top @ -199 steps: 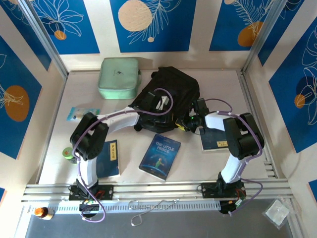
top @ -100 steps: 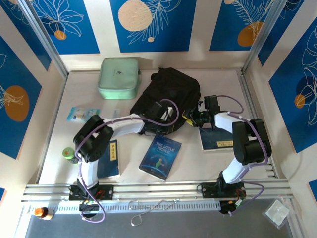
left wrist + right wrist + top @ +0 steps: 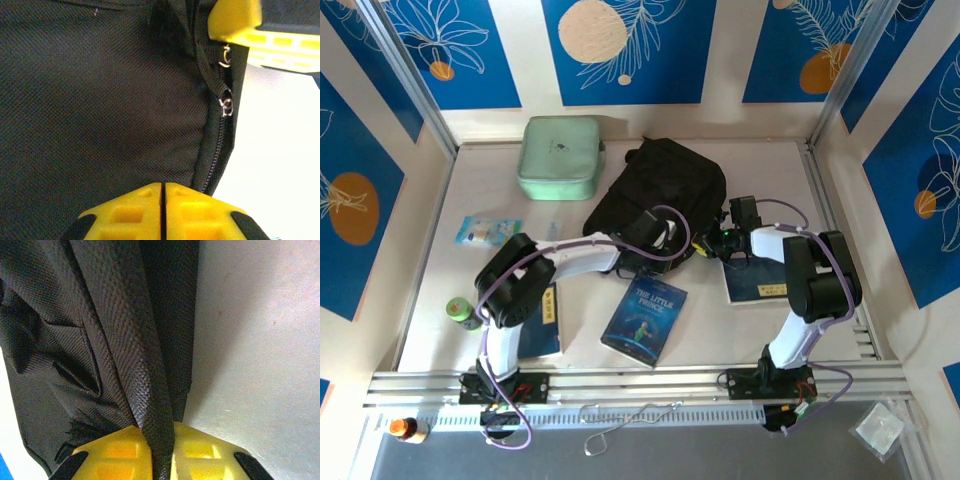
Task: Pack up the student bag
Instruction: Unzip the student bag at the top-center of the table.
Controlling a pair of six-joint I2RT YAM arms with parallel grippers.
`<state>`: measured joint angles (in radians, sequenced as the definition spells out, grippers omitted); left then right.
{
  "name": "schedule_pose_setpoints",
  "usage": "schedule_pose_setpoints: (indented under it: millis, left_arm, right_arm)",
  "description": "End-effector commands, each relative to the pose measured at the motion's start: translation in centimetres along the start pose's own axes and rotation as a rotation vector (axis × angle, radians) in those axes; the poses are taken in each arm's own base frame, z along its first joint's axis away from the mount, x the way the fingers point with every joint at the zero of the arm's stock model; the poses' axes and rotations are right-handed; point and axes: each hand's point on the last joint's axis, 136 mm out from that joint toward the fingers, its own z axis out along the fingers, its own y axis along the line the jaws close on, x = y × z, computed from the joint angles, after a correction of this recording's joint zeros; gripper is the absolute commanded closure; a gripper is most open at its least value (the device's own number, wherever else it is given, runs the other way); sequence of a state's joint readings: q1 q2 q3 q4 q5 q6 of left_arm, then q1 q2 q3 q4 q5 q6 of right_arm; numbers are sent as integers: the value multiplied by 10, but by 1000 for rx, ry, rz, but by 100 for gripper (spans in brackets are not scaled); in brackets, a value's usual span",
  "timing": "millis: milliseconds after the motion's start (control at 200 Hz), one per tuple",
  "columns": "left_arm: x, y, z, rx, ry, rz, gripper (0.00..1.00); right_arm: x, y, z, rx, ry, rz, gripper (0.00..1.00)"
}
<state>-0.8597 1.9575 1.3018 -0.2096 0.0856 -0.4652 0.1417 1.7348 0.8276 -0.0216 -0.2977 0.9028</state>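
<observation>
Student bag: black, lying flat in the far half of the surface, a little right of centre. The zip looks shut where it shows. Mint case sits just beside it, toward the far left corner.

Change over the last second: the left arm has moved only slightly, toward the bag's near right corner. The right arm was already at the same corner and has shifted slightly to the right. Both sets of fingers have closed there.

Left fingers: pressed together, tips against the bag's weave just beside the zip pulls. No cloth shows between them, and I cannot tell whether they nip any fabric.

Right fingers: pinching a fold of black fabric, either a strap or the bag's edge, which runs up out of the grip.

Not packed:
- Little Prince book, toward the near edge, about the middle.
- Blue book, under the left arm.
- Another book, under the right arm toward the right edge.

Reading: both arms are working the zip corner, so the step looks like opening the bag, with one side anchoring the cloth and the other meant for the pull. The left fingers appear to be beside the pull, not on it, and probably need re-aiming. The task is at an early stage, with nothing in the bag yet as far as I can judge.
</observation>
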Motion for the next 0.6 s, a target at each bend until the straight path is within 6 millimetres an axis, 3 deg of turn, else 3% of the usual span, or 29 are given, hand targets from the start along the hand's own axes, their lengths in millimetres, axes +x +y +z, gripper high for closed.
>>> schedule_pose_setpoints:
  millis: [0, 135, 350, 485, 595]
  left_arm:
    - [-19, -13, -17, 37, -11, -43, 86]
    - [-34, -27, -25, 83, -37, -102, 78]
    - [-38, -37, -11, 152, -32, -243, 74]
    - [-44, -32, -1, 120, -43, -279, 76]
    - [-48, -27, 8, 98, -55, -285, 85]
  right_arm:
    - [16, -25, 9, 57, 49, 64, 87]
    - [16, -23, 9, 42, 45, 56, 88]
    - [18, -22, 10, 22, 47, 61, 88]
    - [19, -21, 11, 11, 49, 62, 88]
    - [18, -21, 11, 8, 51, 65, 88]
